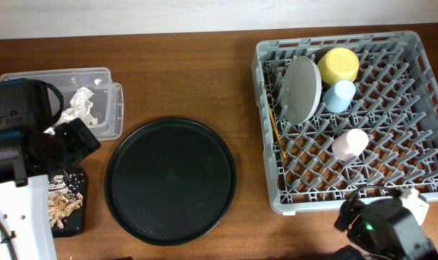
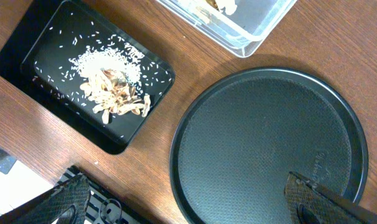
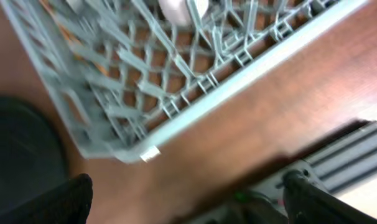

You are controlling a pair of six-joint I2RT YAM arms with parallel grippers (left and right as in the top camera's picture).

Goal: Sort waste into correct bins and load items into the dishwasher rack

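While both arms are seen at the near side of the table, nothing is gripped by either of them. The left gripper is spread wide and empty, and below it the large round black tray and bare wood are seen. The right gripper is also opened fully and holds nothing; it is placed over the table just outside the near corner of the dishwasher rack.

All the dishes are found inside the rack. The grey plate is stood on its edge, slightly tilted, between the pegs in the far left part. The yellow bowl is set just beside it at the far side, and the light-blue cup is placed directly in front of the bowl. The pink cup is laid nearer to the middle, apart from the others. The chopsticks are laid along the left wall, beside the plate.

The crumpled napkin is kept in the clear tub at the far left. In the small black tray, in front of the tub, the brownish food scraps are piled together with the white rice grains, and some grains are scattered around the pile.
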